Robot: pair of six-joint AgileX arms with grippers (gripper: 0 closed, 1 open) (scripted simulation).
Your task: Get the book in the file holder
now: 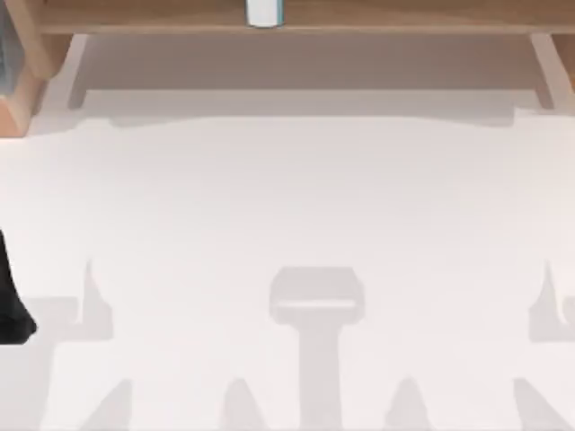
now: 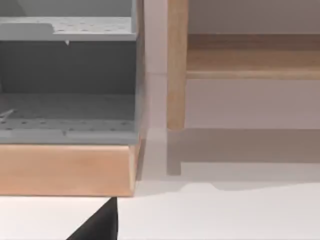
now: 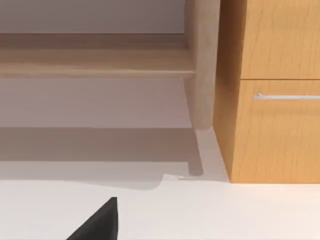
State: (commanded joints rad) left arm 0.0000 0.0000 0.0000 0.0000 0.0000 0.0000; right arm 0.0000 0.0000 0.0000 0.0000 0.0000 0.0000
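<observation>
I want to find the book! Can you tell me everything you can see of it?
Just a small piece of the book shows, at the top view's far edge near the middle. It looks white with a thin teal strip on one side. It sits at the long light-wood plank of the file holder, cut off by the picture's edge, so its pose and cover stay unclear.

No words, numbers, brand marks or signs are showing legibly anywhere here. The book (image 1: 264,12), standing at the far edge of the table in the file holder (image 1: 296,20), is presenting just a white edge and a teal sliver, with no lettering to make out. The wooden cabinet (image 3: 272,90) with its drawer handle and the grey perforated shelf unit (image 2: 67,80) are carrying no markings that can be read.
</observation>
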